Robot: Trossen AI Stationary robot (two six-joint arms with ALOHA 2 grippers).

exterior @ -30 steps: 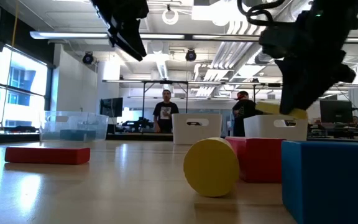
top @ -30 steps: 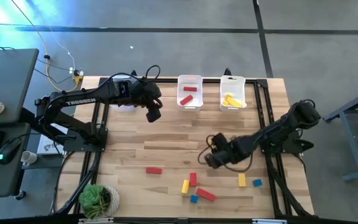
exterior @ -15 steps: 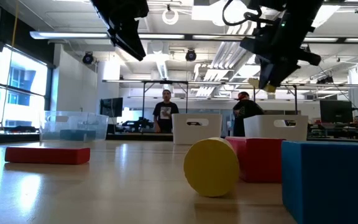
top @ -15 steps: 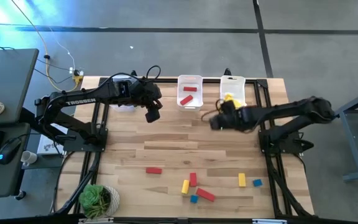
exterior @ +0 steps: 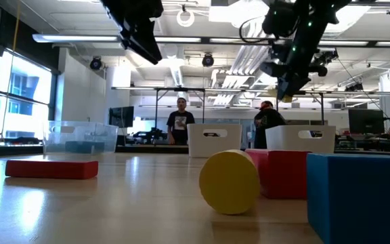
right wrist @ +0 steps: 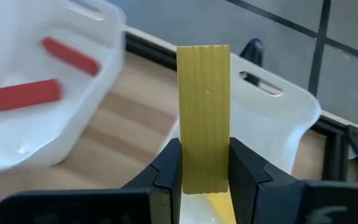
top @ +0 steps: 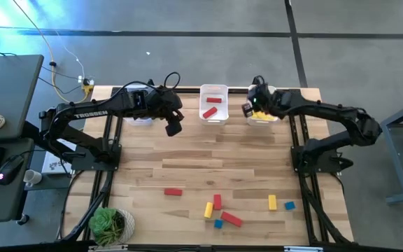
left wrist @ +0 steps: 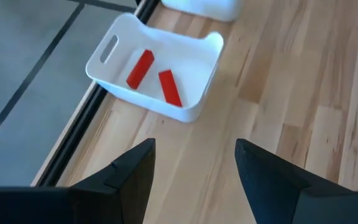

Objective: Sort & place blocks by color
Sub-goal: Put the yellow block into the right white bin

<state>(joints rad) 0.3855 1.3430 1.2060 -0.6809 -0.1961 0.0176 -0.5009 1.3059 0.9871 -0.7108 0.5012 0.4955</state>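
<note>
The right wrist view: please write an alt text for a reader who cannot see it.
The right gripper holds a yellow block upright above a white bin. Beside it, another white bin contains two red blocks.

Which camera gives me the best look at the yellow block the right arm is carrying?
The right wrist view: the yellow block stands upright, clamped in the right gripper, above the white bin. The high view shows only a yellow speck at that gripper over the bin; the low view shows a tip below the fingers. The left wrist view misses it.
</note>
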